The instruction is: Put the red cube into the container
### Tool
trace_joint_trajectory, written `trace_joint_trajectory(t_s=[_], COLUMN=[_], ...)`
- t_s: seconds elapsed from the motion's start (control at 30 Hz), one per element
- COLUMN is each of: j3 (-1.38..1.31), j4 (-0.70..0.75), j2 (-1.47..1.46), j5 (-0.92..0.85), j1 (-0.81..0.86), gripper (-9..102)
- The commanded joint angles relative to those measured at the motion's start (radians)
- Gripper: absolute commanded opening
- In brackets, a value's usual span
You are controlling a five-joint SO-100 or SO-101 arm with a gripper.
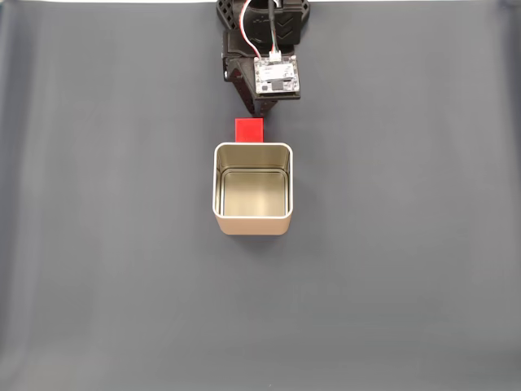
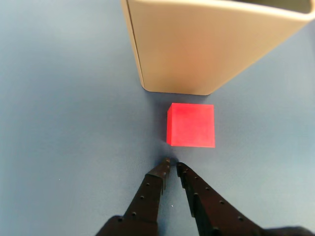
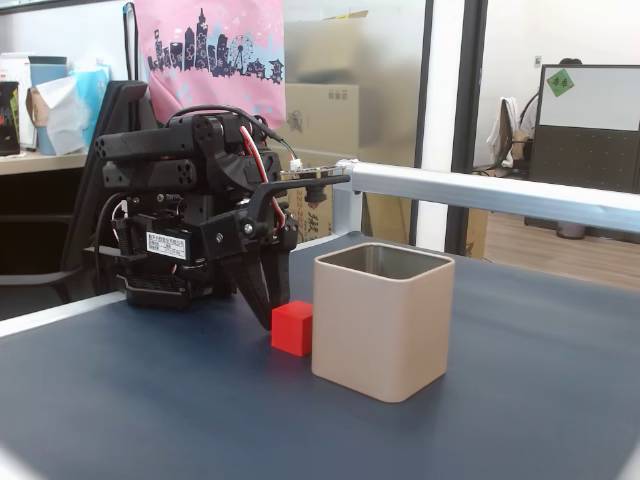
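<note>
The red cube rests on the dark mat, right beside one wall of the container, a square cream-gold tin with a shiny inside, standing upright and empty. My gripper is shut with nothing between its black fingertips. It hovers just short of the cube, on the side away from the tin, and does not touch it.
The dark blue-grey mat spreads wide around the tin. In a fixed view the arm's base stands at the table's back edge, a metal rail crosses behind, and office clutter lies beyond.
</note>
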Motion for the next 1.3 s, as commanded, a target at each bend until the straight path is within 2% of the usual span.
trace_joint_trajectory(t_s=[0.0,0.83,1.1,1.27], j3=[-0.018,-0.434,-0.548,-0.624], j4=[-0.011,0.014,0.025,0.035], j2=[0.011,-0.460,-0.554,-0.646], j5=[0.017,0.043,0.025,-0.014], j1=[-0.011,-0.005,0.069,0.103], gripper=[0,0,4,11])
